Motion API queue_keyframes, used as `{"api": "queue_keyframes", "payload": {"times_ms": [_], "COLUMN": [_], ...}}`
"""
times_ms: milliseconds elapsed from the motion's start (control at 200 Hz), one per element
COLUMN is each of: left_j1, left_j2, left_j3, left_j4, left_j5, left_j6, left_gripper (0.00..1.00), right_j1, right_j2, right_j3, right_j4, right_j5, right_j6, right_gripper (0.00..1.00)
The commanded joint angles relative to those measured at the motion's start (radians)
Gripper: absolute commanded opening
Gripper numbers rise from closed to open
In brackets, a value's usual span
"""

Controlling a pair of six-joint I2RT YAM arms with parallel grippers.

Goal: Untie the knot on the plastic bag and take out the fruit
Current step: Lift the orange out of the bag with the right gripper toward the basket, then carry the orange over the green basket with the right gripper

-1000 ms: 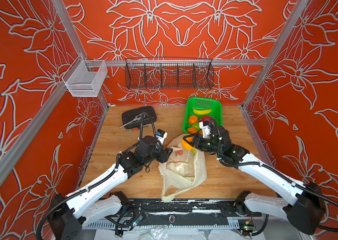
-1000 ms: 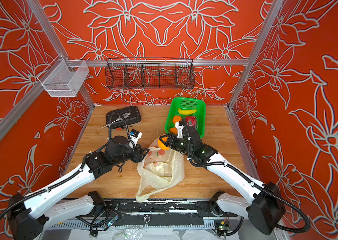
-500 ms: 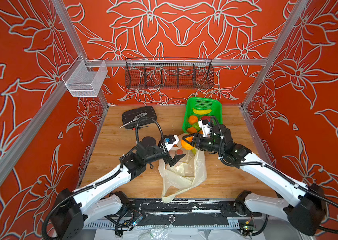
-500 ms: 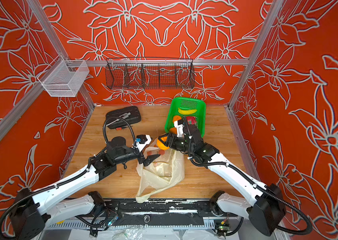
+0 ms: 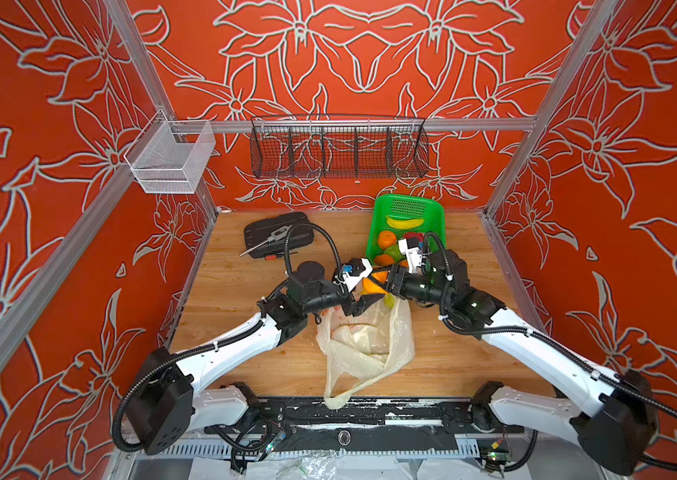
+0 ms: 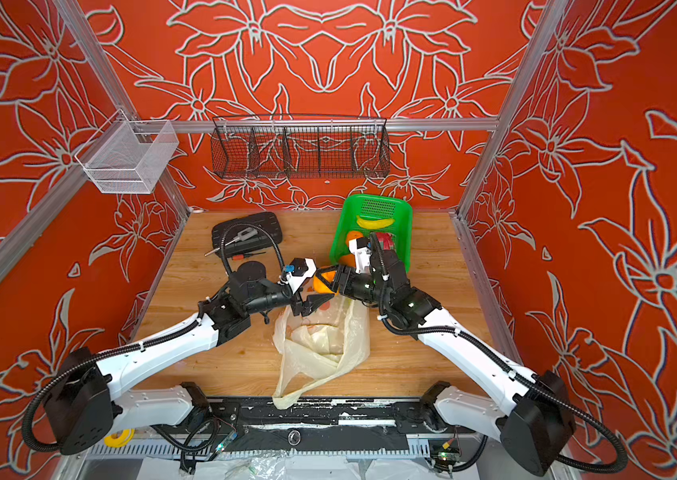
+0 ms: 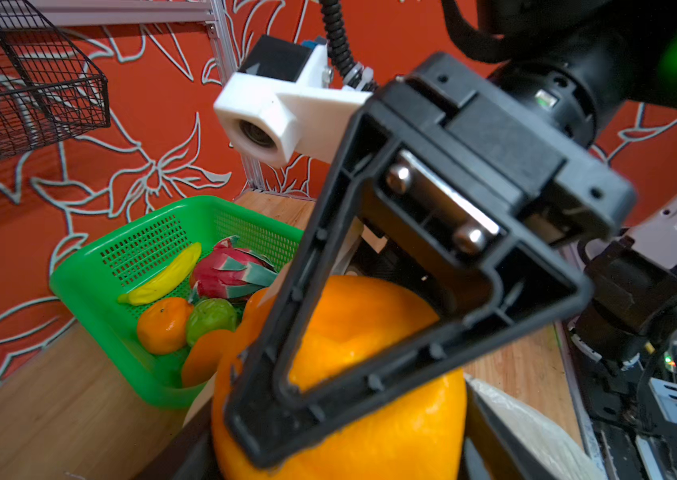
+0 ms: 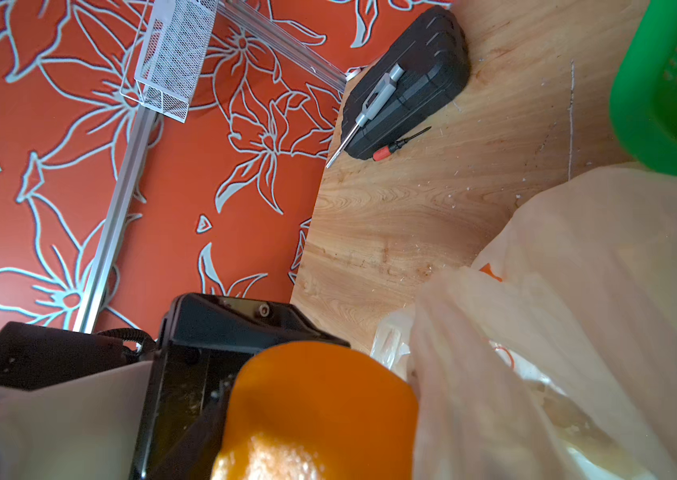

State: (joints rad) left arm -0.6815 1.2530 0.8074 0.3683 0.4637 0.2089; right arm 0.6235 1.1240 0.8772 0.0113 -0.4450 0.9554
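Bare tabletop (image 5: 446, 365) right of plastic bag (image 5: 370, 349); green basket (image 5: 407, 203) blocks back right, black case (image 5: 278, 237) back left.

2 white arms (image 5: 224, 351), black joints (image 5: 160, 405), corrugated black cables (image 5: 330, 243), white cameras (image 5: 356, 272)

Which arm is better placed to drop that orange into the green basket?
Right. The right gripper has its jaws closed on the orange, and the green basket sits just beyond it; the left gripper is at the plastic bag mouth.
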Motion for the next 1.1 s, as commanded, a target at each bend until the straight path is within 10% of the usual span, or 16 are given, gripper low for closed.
{"api": "queue_keyframes", "payload": {"times_ms": [0,200,701,1091], "left_j1": [-0.009,-0.009,0.009,0.01], "left_j2": [0.019,0.004,0.049,-0.014], "left_j3": [0.031,0.046,0.125,0.031], "left_j4": [0.017,-0.012,-0.112,-0.062], "left_j5": [0.046,-0.039,-0.181,-0.148], "left_j6": [-0.009,-0.052,-0.123,-0.137], "left_gripper": [0.6,0.51,0.44,0.44], "right_j1": [0.009,0.009,0.005,-0.032], "right_j2": [-0.008,-0.057,-0.286,-0.092], "right_j3": [-0.018,-0.037,0.025,0.263], "right_j4": [0.044,-0.016,-0.197,-0.296], "right_j5": [-0.031,0.005,-0.032,0.112], "right_j6": [0.022,0.011,-0.02,-0.219], "right_gripper": [0.5,0.97,0.97,0.96]}}
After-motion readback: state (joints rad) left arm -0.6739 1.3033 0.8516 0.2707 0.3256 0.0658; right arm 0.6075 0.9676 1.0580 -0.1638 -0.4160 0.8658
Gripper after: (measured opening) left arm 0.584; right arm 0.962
